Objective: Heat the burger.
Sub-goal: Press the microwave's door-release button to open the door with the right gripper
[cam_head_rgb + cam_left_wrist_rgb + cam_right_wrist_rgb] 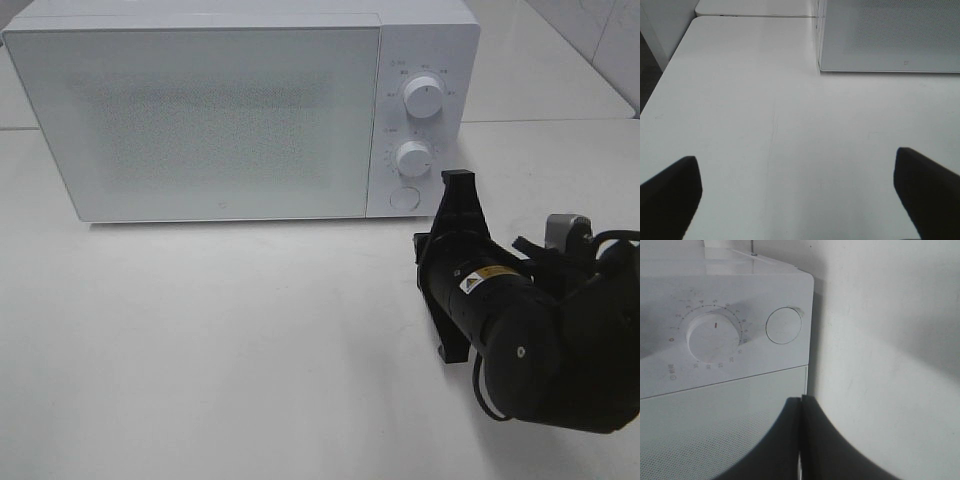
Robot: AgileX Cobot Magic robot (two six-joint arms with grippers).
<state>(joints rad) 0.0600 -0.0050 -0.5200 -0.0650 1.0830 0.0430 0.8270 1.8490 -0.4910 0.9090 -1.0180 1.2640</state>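
My left claw [795, 162] hangs over the white bench [765, 115], its two dark fingers [670, 195] spread wide, with only bare bench surface between them. Ahead stands the white microwave [890, 35]. I see just one lower corner of it, a speckled door panel with a small mark near its lower edge. A faint line runs along the bench. Past the far edge lies a second white surface [755, 7], and dark floor [647, 75] shows off one side.

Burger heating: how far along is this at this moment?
Looks done: the door of the white microwave is shut; no burger shows, possibly inside. In hand: the shut right gripper sits by the lower white dial and round button. Remaining: apparently starting the heat; the open left gripper hangs idle over the white table.
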